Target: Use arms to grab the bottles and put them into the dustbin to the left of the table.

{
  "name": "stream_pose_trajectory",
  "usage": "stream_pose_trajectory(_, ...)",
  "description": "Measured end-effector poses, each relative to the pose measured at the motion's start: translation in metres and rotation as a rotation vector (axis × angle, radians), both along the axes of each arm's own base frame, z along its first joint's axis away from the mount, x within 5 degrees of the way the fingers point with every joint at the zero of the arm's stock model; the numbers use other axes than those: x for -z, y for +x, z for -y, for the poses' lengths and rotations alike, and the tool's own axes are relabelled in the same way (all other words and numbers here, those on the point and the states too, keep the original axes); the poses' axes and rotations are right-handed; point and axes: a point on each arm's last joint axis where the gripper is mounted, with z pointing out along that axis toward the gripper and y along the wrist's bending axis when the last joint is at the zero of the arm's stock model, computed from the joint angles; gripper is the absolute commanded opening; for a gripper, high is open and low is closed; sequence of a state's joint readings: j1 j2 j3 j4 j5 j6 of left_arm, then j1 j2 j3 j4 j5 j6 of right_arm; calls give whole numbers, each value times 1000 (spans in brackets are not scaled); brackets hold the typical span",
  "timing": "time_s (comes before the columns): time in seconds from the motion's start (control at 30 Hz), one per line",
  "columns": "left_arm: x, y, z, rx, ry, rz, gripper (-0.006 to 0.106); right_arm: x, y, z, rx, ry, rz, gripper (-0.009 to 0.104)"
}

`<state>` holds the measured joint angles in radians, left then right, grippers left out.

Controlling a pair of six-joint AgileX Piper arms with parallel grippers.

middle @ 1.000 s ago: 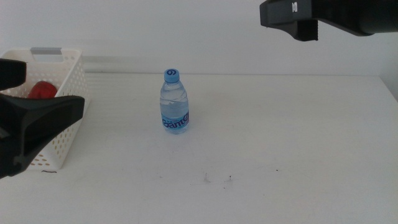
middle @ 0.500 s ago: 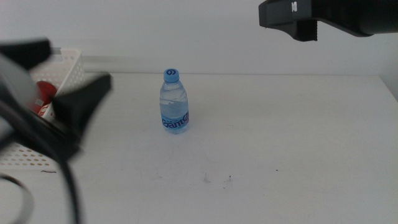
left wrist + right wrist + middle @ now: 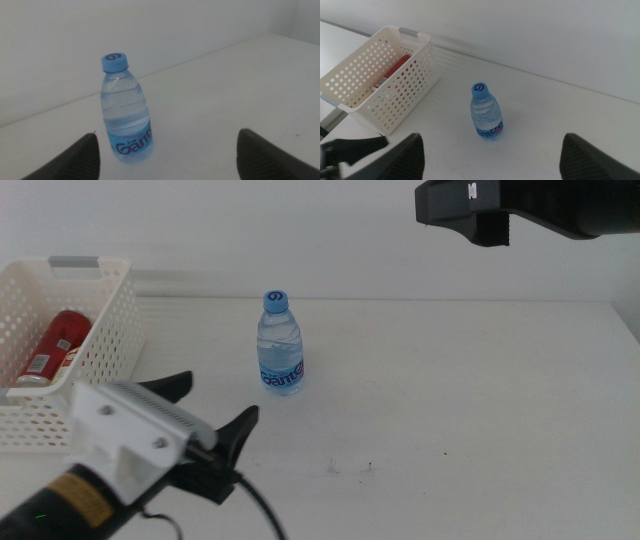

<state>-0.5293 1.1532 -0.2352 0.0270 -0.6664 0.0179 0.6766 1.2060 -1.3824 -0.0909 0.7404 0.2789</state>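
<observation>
The clear blue-capped water bottle [image 3: 281,345] stands upright on the white table [image 3: 470,400]. My left gripper [image 3: 214,406] is open and empty, low at the front left, pointing at the bottle from a short way off. In the left wrist view the bottle [image 3: 125,111] stands beyond the open jaws, nearer one of them. The red can [image 3: 57,345] lies in the white dustbin [image 3: 105,330] at the left. My right gripper [image 3: 478,210] hangs high at the back right, open and empty. The right wrist view shows the bottle [image 3: 486,113], the dustbin [image 3: 417,65] and the can [image 3: 394,71]. The yellow tea bottle is out of view.
The dustbin has a grey handle strip [image 3: 76,263] on its far rim. A few tiny dark specks [image 3: 350,469] lie on the tabletop near the front. The left gripper's jaw tip [image 3: 357,148] shows in the right wrist view beside the dustbin.
My left gripper has swung from over the dustbin to the right and down, and now faces the water bottle. The red can lies uncovered in the dustbin. The right arm has not moved.
</observation>
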Motion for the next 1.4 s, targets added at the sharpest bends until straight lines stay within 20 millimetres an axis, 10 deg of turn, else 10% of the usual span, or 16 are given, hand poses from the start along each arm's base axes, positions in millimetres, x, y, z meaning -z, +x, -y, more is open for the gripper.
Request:
stream_pose_trajectory(0.4, 82, 85, 21, -119, -53, -33, 93, 0, 0, 0, 0, 1, -1, 88)
stream_pose_trajectory(0.8, 92, 173, 58, -98, -23, -56, 93, 0, 0, 0, -1, 3, -2, 88)
stream_pose_trajectory(1.13, 115, 206, 73, -107, -17, -73, 91, 0, 0, 0, -1, 3, -2, 88)
stream_pose_trajectory(1.23, 117, 208, 71, -130, -11, -82, 72, 0, 0, 0, -1, 3, -2, 88)
stream_pose_trajectory(1.4, 97, 188, 63, -83, 66, -155, 9, 0, 0, 0, -1, 3, -2, 88)
